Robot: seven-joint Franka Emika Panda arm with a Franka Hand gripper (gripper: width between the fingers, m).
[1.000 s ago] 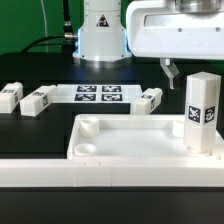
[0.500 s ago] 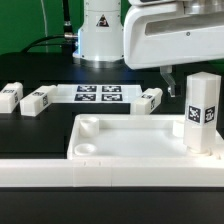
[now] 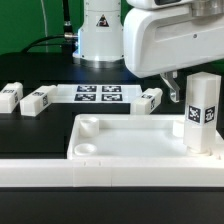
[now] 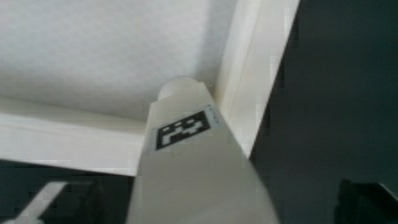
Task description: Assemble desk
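Note:
The desk panel [image 3: 130,135] lies rim up, with round sockets showing at its corners on the exterior view's left. One white tagged leg [image 3: 202,112] stands upright in the panel's corner on the exterior view's right. My gripper [image 3: 186,92] hangs open just above and behind that leg, one grey finger [image 3: 173,90] showing beside it. In the wrist view the leg [image 4: 187,150] rises between my spread fingers, the gripper [image 4: 205,208] straddling it with dark gaps either side, not touching. The panel's rim [image 4: 253,60] runs past the leg.
Three loose legs lie on the black table behind the panel: two [image 3: 10,96] [image 3: 38,100] at the exterior view's left, one [image 3: 150,99] nearer the middle. The marker board [image 3: 98,94] lies between them. A long white rail [image 3: 100,172] runs along the front. The arm's base [image 3: 98,35] stands behind.
My hand has turned in place by the standing leg. The jaws stayed open. The parts on the table have not moved.

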